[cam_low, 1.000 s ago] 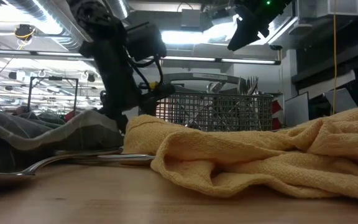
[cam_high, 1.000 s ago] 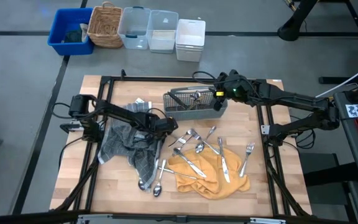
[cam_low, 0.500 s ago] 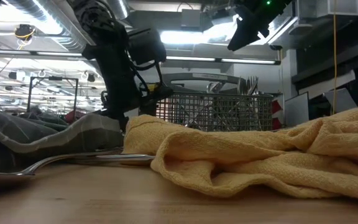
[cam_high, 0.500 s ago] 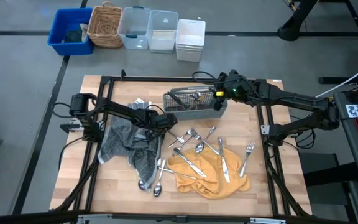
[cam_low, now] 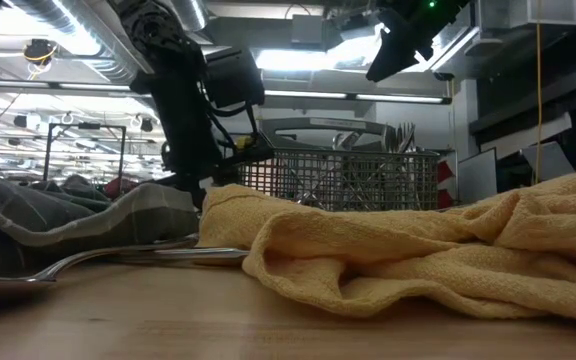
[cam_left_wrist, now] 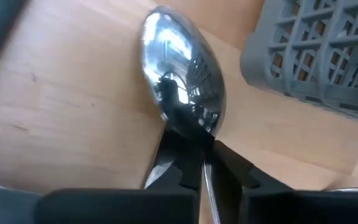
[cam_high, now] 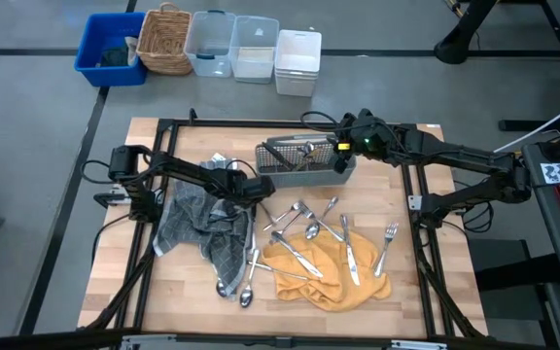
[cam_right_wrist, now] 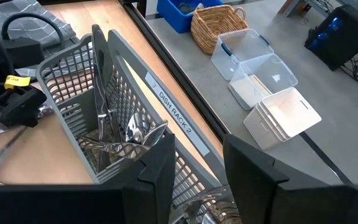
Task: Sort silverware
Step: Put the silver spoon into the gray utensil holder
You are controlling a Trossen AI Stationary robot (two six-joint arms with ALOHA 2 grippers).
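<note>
Left gripper (cam_left_wrist: 194, 158): clamped on a spoon (cam_left_wrist: 182, 78), just left of the grey caddy (cam_high: 304, 162)
Right gripper (cam_right_wrist: 194, 158): fingers partly open, empty, above the caddy's right end

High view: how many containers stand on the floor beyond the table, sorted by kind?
blue bin: 1
wicker basket: 1
clear tubs: 2
white tub: 1
Total: 5
</note>
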